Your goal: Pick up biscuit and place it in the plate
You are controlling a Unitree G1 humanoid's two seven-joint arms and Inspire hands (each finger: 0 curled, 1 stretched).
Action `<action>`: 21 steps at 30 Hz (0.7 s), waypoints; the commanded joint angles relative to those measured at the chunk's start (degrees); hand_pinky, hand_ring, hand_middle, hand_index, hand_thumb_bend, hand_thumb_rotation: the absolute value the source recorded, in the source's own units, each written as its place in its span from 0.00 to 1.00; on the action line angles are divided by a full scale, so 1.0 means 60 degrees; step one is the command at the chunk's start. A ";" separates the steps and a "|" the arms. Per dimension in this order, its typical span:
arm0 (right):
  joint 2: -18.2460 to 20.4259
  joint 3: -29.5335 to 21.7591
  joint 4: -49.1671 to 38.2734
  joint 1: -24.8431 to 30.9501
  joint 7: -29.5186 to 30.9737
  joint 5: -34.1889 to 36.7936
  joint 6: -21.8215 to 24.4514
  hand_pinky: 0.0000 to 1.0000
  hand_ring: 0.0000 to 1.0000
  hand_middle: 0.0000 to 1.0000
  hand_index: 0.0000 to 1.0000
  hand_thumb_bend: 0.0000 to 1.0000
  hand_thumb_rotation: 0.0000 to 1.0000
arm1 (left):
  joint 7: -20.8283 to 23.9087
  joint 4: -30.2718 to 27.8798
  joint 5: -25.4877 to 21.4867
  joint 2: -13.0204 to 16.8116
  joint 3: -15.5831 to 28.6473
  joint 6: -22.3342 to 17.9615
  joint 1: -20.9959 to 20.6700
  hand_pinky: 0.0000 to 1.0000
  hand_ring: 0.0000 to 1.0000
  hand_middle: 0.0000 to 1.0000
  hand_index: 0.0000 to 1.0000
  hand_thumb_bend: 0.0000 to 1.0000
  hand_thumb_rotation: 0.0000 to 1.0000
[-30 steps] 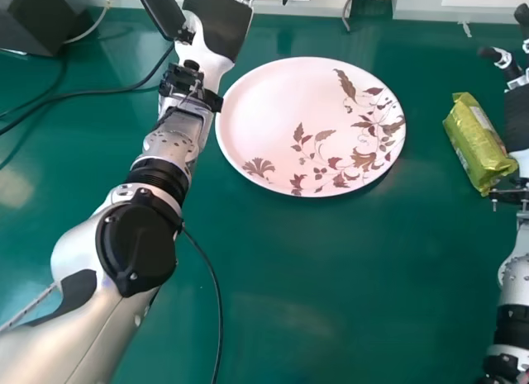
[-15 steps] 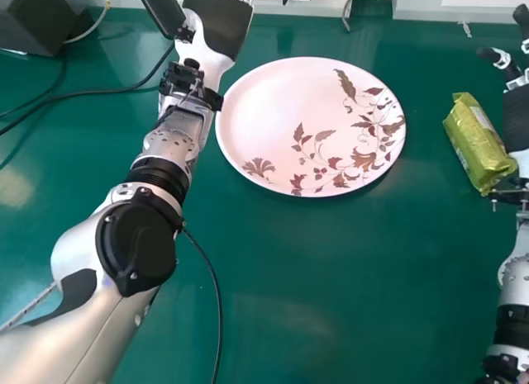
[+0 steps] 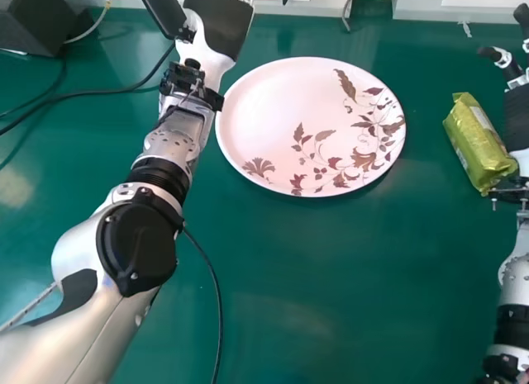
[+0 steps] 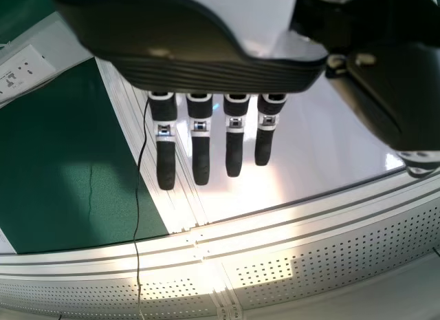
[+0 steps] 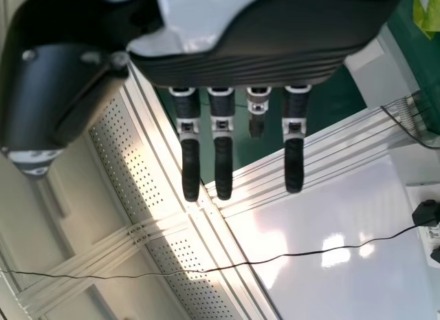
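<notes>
in the head view, find the green-wrapped biscuit packet (image 3: 478,143) lying on the bench (image 3: 331,293) to the right of the floral plate (image 3: 289,103), apart from its rim and beside the right hand (image 3: 517,124), with the plate set toward the bench's far edge. see there too the dark box (image 3: 37,16) near the bench's far edge, well to the left of the plate, and black cables (image 3: 99,90) running past the left arm (image 3: 165,144). from the left wrist view, get instead the fingers of the left hand (image 3: 219,25) held straight and apart, over perforated metal (image 4: 268,270) and a thin dark cord (image 4: 138,217). from the right wrist view, see straight fingers on the right hand (image 5: 268,58), clamped on nothing, plus a black plug (image 5: 425,212) and a small cut-off bit of the packet. lose the left fingertips past the head view's top edge and much of the right hand past its right edge; cannot tell whether the right hand touches the packet. compared with half a second ago, make out no clear change: packet, plate and both hands lying as before.
</notes>
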 commanded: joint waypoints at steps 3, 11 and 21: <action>-0.0015 -0.0026 -0.0116 0.0110 0.0022 0.0060 0.0035 0.50 0.64 0.64 0.59 1.00 0.64 | -0.0027 -0.0030 0.0057 -0.0040 -0.0159 -0.0021 -0.0141 0.65 0.80 0.87 0.91 1.00 0.78; 0.0009 0.0068 -0.0515 0.0265 -0.0468 -0.0353 -0.0099 0.50 0.63 0.64 0.58 1.00 0.63 | -0.0019 -0.0036 0.0066 -0.0041 -0.0167 -0.0053 -0.0144 0.63 0.80 0.87 0.92 1.00 0.79; 0.0086 0.0451 -0.1749 0.0719 -0.2028 -0.1906 -0.0469 0.50 0.64 0.65 0.59 1.00 0.63 | -0.0044 -0.0023 0.0036 -0.0028 -0.0144 0.0025 -0.0141 0.66 0.83 0.90 0.94 0.99 0.76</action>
